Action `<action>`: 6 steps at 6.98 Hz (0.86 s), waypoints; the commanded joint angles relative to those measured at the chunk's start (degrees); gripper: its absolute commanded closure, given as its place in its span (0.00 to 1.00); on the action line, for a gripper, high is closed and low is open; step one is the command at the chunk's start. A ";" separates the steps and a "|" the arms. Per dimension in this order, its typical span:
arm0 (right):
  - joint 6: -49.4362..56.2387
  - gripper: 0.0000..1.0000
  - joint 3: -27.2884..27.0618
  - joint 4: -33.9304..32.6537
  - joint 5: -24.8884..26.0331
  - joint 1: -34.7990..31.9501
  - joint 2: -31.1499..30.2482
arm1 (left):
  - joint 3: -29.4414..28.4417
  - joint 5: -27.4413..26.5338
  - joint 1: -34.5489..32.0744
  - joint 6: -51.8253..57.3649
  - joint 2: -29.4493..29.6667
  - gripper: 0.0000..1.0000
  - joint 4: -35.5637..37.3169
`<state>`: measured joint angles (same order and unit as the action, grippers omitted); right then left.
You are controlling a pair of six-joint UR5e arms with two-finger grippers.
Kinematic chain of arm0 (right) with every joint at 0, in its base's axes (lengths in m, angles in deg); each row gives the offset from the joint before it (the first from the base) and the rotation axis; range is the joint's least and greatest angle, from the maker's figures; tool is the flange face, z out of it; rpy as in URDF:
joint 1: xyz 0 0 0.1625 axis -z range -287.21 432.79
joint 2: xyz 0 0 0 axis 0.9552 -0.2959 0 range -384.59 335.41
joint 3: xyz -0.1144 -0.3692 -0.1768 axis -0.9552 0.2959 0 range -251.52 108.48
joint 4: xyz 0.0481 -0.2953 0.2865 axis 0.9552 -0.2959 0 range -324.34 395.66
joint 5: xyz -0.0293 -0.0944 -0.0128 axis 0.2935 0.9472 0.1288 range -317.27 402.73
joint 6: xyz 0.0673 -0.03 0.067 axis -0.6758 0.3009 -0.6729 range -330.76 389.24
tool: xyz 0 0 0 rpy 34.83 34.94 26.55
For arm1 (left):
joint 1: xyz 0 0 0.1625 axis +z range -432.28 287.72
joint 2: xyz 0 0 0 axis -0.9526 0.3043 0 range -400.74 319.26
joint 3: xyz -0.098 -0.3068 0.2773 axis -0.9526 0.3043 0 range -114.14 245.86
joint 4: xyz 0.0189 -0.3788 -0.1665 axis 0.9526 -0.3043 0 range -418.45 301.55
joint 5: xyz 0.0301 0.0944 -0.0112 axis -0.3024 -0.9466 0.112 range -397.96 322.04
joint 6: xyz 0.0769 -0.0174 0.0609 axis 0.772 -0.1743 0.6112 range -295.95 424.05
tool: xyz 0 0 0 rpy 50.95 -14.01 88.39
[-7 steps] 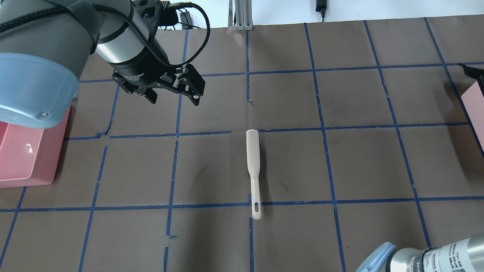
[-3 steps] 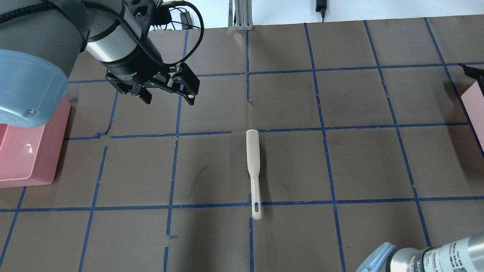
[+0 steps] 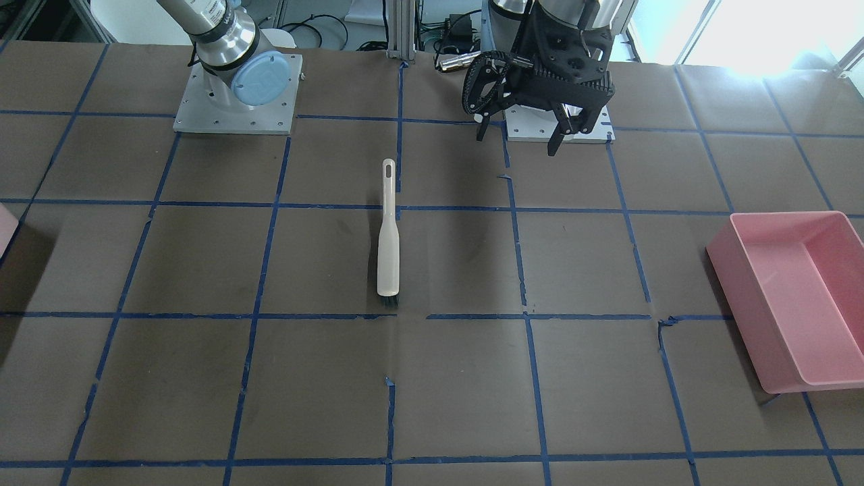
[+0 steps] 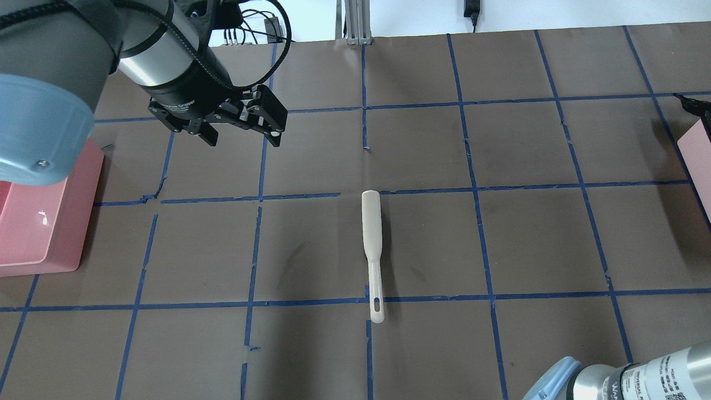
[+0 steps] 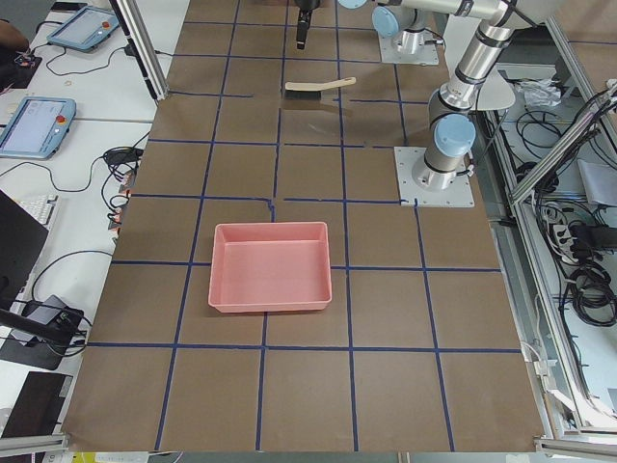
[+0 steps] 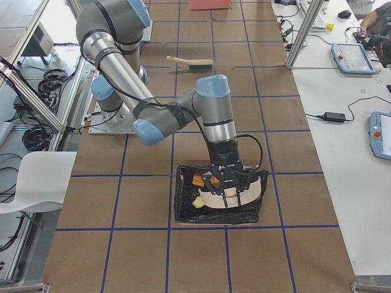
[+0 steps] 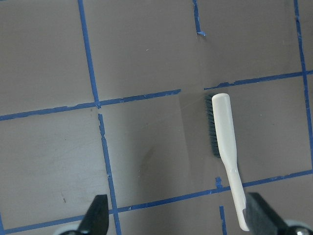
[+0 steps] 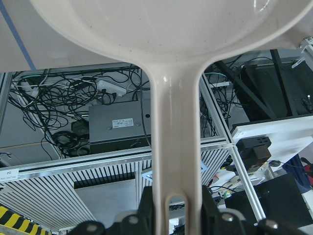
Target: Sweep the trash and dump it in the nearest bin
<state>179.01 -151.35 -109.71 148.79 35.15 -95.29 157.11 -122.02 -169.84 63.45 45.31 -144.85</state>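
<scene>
- The bench [image 4: 533, 239] is covered in brown paper with a grid of blue tape. Side tables with teach pendants [image 5: 32, 123] run along its operators' edge, and a white chair [image 6: 33, 180] stands behind the robot's edge.
- The pink tub [image 3: 810, 304] sits empty near the bench's left end.
- The bin [image 6: 183, 210] stands near the bench's right end. Only a pale pink corner [image 4: 699, 158] shows from overhead. A black liner [image 6: 253, 213] fills it, and orange and yellow scraps [image 6: 198, 181] lie inside, partly hidden.
- The dustpan [image 6: 235, 195] hangs over the bin's opening.
- The right gripper [image 8: 176, 215] has its fingers pinched on the dustpan's handle.
- The left gripper [image 4: 243, 139] hovers over the bench's left half towards the middle, jaws spread wide and holding nothing.
- The cream brush [image 4: 371, 239] lies at mid-bench, with its handle towards the robot's edge.
</scene>
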 commanded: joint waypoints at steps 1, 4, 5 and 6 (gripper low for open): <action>-0.87 0.98 0.37 3.75 -1.46 -0.07 -1.88 | 0.06 -5.55 0.00 -0.02 -0.08 0.00 -0.44; -13.87 0.98 0.81 16.50 -2.53 -0.07 -6.02 | 0.15 -5.77 0.00 -0.37 -0.08 0.00 -0.44; -18.32 0.98 0.47 21.92 -5.75 -0.07 -7.07 | 0.15 -5.86 0.17 -0.72 -0.08 0.00 -0.53; -24.89 0.97 0.12 26.50 -7.61 -0.07 -7.25 | 0.15 -6.03 0.18 -0.64 -0.08 0.00 -0.53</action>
<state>161.25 -150.89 -89.20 143.74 35.08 -101.90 157.26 -127.83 -169.73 62.89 45.22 -145.34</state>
